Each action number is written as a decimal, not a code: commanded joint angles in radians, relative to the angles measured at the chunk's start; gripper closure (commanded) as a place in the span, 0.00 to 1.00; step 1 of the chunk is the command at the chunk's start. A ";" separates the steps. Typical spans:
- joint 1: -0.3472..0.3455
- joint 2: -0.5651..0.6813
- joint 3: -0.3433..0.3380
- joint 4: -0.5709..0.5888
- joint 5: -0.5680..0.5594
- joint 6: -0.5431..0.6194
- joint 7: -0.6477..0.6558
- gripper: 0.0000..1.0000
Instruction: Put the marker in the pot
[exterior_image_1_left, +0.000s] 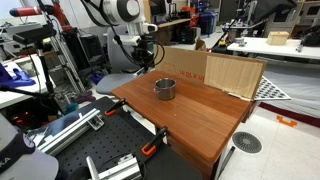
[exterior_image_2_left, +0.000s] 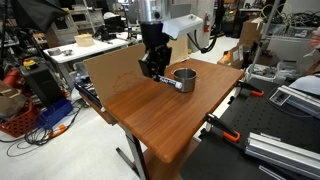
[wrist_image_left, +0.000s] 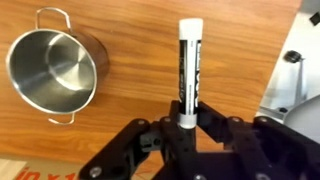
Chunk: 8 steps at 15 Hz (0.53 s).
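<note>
**Marker in my grip, pot just beside it**

My pincer is clenched on the marker. In the wrist view the marker's dark lower end is pinched at the bottom of the picture. The rest sticks straight out ahead of me: first a dark barrel with light lettering, then a white section at the far tip. Beneath it lies the bare wood of the desk. The tip is clear of the wood.

In that same view the pot stands to one side of the marker, apart from it, with a strip of wood between them. It is upright, round and silvery, with a small loop handle on each of two opposite sides. Its shiny inside faces up at me. The marker is outside it.

In both exterior views my pincer hangs over the desk just beside the pot. The cardboard box stands along one edge of the desk. The pot sits in the half of the desk nearer that edge, clear of the box and well away from the opposite edge. The marker can be made out in the second of those views.

A bit of the box, with red print on it, shows at a bottom corner of the wrist view.
</note>
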<state>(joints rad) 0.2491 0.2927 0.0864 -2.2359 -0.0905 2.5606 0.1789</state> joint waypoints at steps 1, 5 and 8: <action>-0.028 -0.066 -0.006 -0.022 -0.037 -0.029 -0.025 0.94; -0.050 -0.114 -0.047 -0.017 -0.124 -0.006 0.011 0.94; -0.069 -0.136 -0.076 -0.020 -0.181 0.047 0.056 0.94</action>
<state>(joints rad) 0.1963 0.1851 0.0210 -2.2338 -0.2072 2.5559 0.1766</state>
